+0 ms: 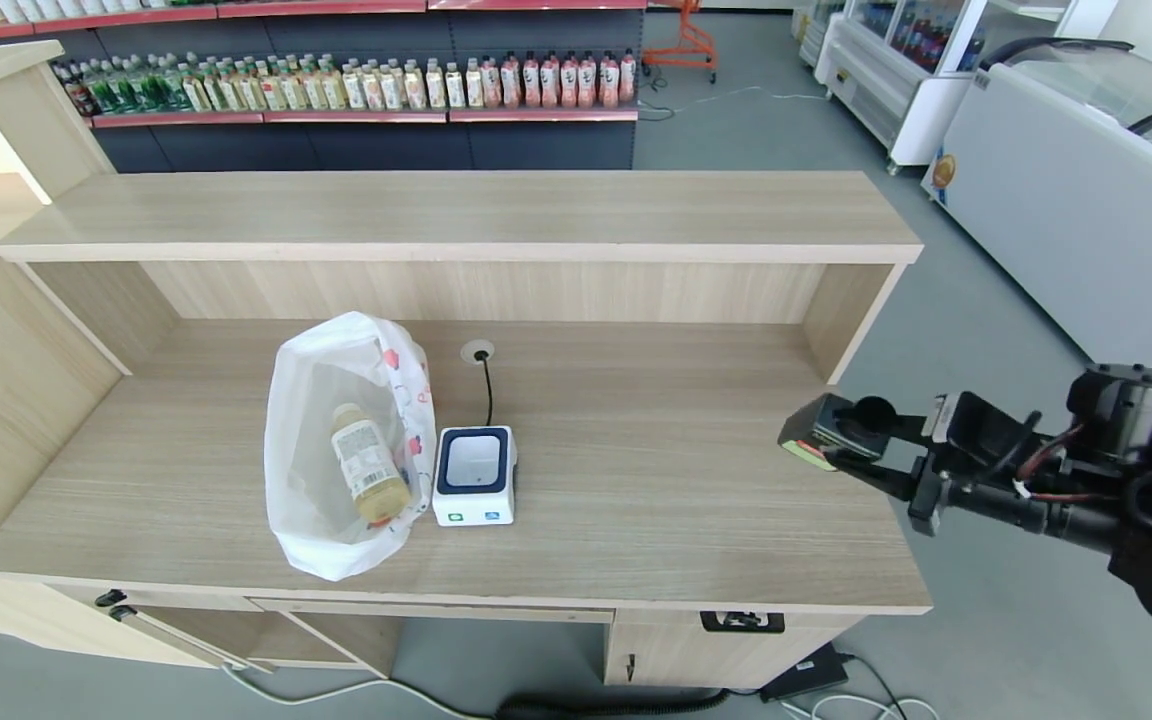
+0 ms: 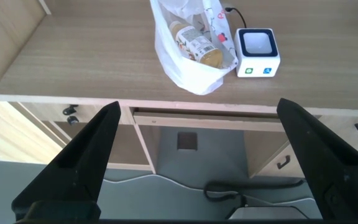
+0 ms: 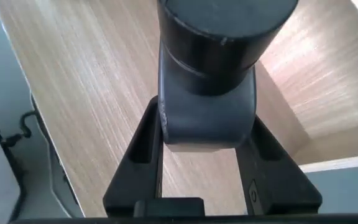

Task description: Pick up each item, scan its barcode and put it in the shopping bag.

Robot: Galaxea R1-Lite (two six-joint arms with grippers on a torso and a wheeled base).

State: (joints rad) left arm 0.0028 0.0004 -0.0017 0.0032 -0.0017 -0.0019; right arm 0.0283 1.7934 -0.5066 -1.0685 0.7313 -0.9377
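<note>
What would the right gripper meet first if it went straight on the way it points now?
Probably the bare counter top: the right gripper, shut on a dark item, points in over its right edge, slightly down. The scanner sits far along, likely off the line; depth is unclear.

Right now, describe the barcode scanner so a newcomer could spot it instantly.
On the lower wooden counter, find the white shopping bag with a bottle inside. The barcode scanner sits just to its right: a small white box with a dark-framed window on top. Its black cable running to a hole in the counter sets it apart.
</note>
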